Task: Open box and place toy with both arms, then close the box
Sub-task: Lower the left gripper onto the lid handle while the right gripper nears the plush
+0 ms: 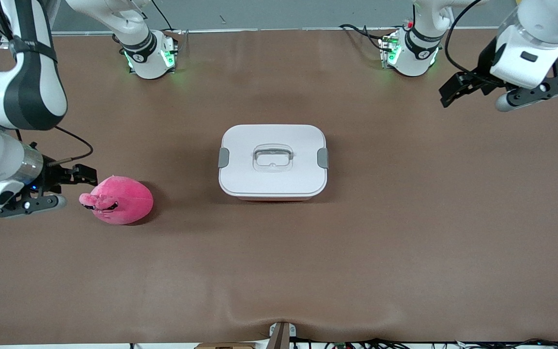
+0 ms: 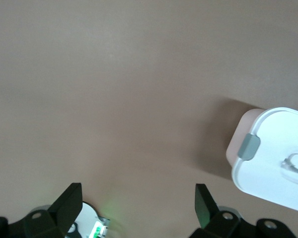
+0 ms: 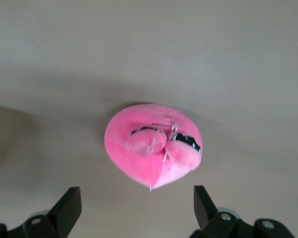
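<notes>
The box [image 1: 272, 162] sits shut in the middle of the table, with its white lid on, a grey clip [image 1: 224, 157] at each end and a clear handle [image 1: 272, 158] in the centre. One end of the box shows in the left wrist view [image 2: 273, 153]. The hot-pink toy [image 1: 119, 199] lies toward the right arm's end of the table, apart from the box. My right gripper [image 1: 85, 175] is open and empty, raised near the toy; the toy [image 3: 154, 148] lies just ahead of the gripper [image 3: 136, 198] in the right wrist view. My left gripper [image 1: 446, 96] is open and empty, raised over bare table at the left arm's end [image 2: 139, 198].
The table is covered by a brown mat [image 1: 405, 232]. The two arm bases [image 1: 150, 53] [image 1: 407, 53] stand with green lights along the edge farthest from the front camera. A small bracket [image 1: 281, 334] sits at the nearest edge.
</notes>
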Robot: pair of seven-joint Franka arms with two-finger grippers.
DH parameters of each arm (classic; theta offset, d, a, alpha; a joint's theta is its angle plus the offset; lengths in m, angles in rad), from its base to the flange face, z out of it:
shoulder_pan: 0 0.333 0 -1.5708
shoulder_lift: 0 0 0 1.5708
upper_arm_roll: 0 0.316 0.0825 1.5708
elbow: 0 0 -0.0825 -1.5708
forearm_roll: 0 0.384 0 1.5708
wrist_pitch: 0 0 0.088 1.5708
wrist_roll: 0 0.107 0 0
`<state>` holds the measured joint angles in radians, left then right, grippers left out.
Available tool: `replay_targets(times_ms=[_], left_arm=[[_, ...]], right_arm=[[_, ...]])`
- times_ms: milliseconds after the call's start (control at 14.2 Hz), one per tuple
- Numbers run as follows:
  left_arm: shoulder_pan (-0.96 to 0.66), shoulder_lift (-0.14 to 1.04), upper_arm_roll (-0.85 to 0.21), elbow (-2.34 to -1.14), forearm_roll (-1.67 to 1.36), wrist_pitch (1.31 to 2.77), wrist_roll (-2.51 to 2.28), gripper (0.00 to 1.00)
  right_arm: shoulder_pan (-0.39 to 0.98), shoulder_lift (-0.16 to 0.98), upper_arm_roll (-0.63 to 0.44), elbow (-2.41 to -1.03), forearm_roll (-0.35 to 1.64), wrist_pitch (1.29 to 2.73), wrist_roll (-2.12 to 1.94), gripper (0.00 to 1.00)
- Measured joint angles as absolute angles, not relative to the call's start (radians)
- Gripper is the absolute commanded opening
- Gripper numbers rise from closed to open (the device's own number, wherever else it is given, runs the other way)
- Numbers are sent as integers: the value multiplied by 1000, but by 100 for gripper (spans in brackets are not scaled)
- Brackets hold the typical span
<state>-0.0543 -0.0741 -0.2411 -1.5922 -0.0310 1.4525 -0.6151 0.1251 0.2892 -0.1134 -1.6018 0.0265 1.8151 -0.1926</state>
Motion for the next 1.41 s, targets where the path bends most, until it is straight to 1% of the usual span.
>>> replay_targets(times_ms=[70,211,562,703,773,843,914,984,1054,1195,1405], left_arm=[[-54,-69,-263,-1592,-32,1458,-657,100],[-55,-55,-315,-1592,-32,1474,-761,100],[-57,17,-458,-1594,-32,1571,-1097,100],[-59,52,-505,-1595,-23,1616,-1224,100],[-64,70,-527,-1595,-2,1633,-1285,100],[-78,90,-545,-1595,25,1644,-1343,100],[-104,110,-554,-1596,50,1654,-1396,100],[-134,130,-557,-1596,69,1666,-1447,100],[-163,149,-558,-1596,85,1677,-1500,100],[-217,191,-558,-1596,137,1697,-1611,100],[-284,264,-559,-1594,197,1727,-1745,100]], right_arm=[[125,309,-114,-1604,30,1830,-193,95],[125,345,-115,-1613,38,1852,-193,93],[124,384,-119,-1676,38,1929,-193,78],[124,386,-119,-1691,39,1944,-193,65],[124,387,-119,-1693,39,1949,-193,57],[124,388,-119,-1693,39,1950,-193,41],[124,388,-119,-1693,39,1950,-193,30],[124,388,-119,-1693,40,1950,-193,23],[124,389,-119,-1693,41,1950,-193,20],[124,393,-120,-1693,43,1953,-193,0],[125,398,-119,-1693,45,1961,-193,0]])
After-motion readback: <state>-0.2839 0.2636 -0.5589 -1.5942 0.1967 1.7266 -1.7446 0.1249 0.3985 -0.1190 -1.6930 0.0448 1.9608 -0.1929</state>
